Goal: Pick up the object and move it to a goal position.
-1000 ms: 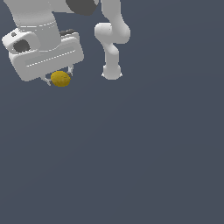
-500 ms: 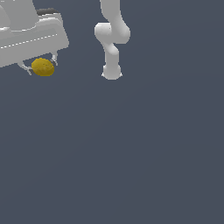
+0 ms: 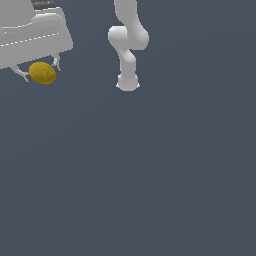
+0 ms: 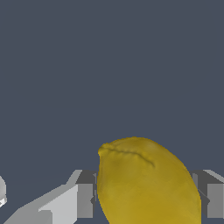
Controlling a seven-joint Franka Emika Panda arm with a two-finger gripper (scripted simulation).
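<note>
**Lemon-like lump held in my tool**

While my arm reaches toward the exterior view's upper left, my tool [image 3: 41,74] is clamped on the object [image 3: 42,73], a small mustard-yellow oval lump with a slightly bumpy skin. It sits between my two fingers [image 3: 21,73], one on each side, and hangs just below the white body of my hand. From the wrist view the object [image 4: 146,181] fills the space between the pale grey finger pads [image 4: 83,200], with a shallow crease running across its near end. I see it touching both pads, and nothing else is in contact with it there. My arm's base [image 3: 127,84] stands well apart from the object, toward the exterior view's right of it. Below and around everything is a plain dark blue-grey floor [image 3: 150,175]; I cannot tell how high above it the object is.
</note>
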